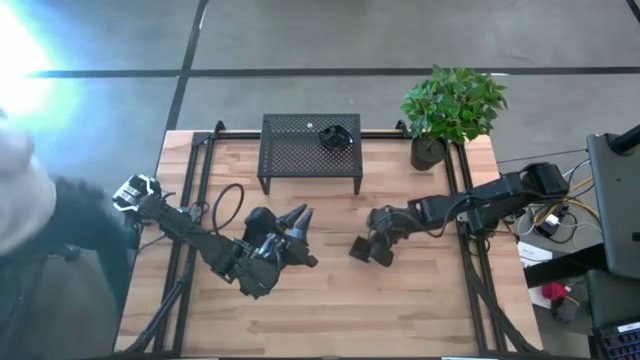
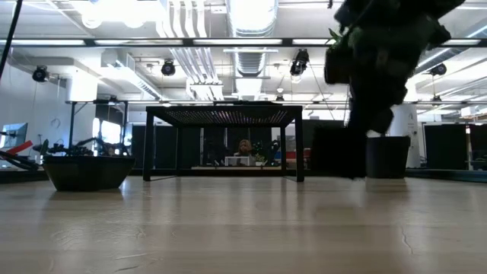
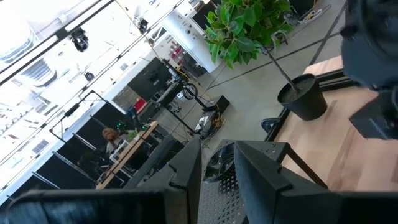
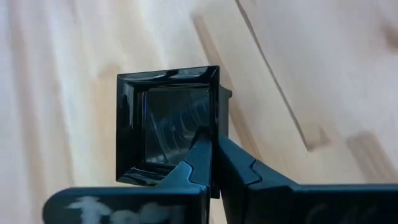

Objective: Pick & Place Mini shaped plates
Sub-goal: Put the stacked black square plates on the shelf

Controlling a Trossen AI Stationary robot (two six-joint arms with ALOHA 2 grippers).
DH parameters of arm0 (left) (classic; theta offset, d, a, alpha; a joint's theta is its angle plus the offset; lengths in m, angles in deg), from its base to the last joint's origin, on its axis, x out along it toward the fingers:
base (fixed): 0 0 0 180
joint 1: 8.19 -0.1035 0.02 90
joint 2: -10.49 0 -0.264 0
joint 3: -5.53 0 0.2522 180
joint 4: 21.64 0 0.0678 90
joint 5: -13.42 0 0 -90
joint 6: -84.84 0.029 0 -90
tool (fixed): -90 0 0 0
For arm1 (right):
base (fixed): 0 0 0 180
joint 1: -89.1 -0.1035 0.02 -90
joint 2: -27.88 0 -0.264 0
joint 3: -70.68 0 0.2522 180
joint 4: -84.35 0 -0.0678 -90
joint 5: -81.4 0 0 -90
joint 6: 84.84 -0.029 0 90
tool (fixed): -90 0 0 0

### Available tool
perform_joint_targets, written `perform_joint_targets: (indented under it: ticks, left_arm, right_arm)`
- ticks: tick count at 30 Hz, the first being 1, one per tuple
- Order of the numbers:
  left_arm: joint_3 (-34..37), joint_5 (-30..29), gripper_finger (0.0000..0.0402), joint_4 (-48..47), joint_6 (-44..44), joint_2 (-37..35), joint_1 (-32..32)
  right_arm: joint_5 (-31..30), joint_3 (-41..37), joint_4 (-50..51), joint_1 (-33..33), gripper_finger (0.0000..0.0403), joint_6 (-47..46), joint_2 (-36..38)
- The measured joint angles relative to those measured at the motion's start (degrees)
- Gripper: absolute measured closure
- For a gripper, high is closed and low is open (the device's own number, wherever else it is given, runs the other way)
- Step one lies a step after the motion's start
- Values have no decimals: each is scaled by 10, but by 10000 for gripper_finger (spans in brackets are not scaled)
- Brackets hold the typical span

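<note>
In front of the black mesh stand (image 1: 310,150), toward the table's near edge and a little to its right, the right gripper (image 1: 366,250) is clenched on the rim of a small square black plate (image 4: 168,127); in the right wrist view its two dark fingers (image 4: 214,163) press together over one edge of the glossy dish, with light wooden table (image 1: 330,300) behind it; in the high view the plate (image 1: 363,248) shows as a dark patch at the fingertips, and whether it rests on the wood or is lifted cannot be told; on top of the stand, near its right end, lies a dark cluster of more mini plates (image 1: 336,137); the left gripper (image 1: 298,235) hangs in front of the stand's left half, its fingers (image 3: 261,171) parted with nothing between them, pointing roughly toward the stand; a potted plant (image 1: 450,110) sits just right of the stand at the table's back corner; in the low view a dark bowl (image 2: 86,170) sits on the table left of the stand (image 2: 224,118); a person (image 3: 112,137) shows in the room beyond.
</note>
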Motion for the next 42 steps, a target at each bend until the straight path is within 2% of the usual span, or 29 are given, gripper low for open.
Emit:
perform_joint_targets:
  ticks: [14, 21, 28, 39, 42]
  left_arm:
    - [0, 0, 307, 0, 0, 0, 0]
    - [-1, 0, 307, 0, 0, 0, 0]
    - [-1, 0, 307, 0, -2, 0, 0]
    - [-1, 0, 307, -7, -102, 0, 9]
    - [-1, 21, 307, -47, -158, 0, 14]
  right_arm:
    - [-17, 49, 50, 4, 393, 38, 58]
    - [-17, 59, 57, 26, 392, 57, 65]
    - [-17, 101, 78, 34, 392, 95, 65]
    - [-17, 162, 102, 34, 392, 145, 65]
    - [-17, 172, 104, 34, 392, 160, 65]
